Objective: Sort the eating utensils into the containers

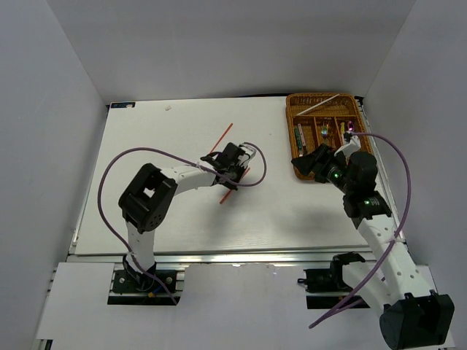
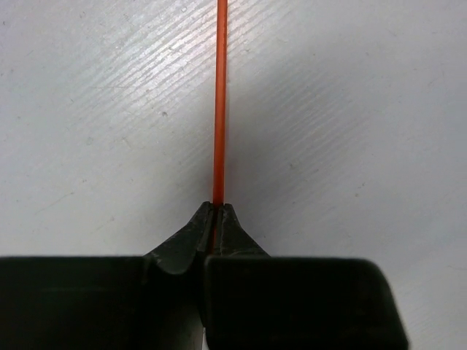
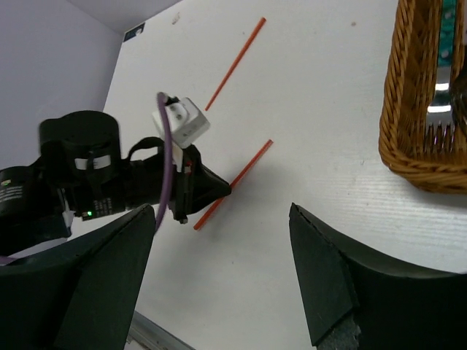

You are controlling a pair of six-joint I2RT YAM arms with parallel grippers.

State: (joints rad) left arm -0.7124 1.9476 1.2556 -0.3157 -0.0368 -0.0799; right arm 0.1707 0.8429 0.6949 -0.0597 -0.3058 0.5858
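My left gripper is shut on a thin red chopstick, which runs straight out from its tips, low over the white table. In the top view that gripper is at mid-table with the held chopstick sticking out below it. A second red chopstick lies free just behind it and also shows in the right wrist view. My right gripper is open and empty, hovering by the near left corner of the brown wicker tray. The tray holds several utensils, with a white stick across its far slot.
The tray's woven wall stands at the right of the right wrist view. White walls enclose the table on the left, back and right. The left arm's purple cable loops out over the left of the table.
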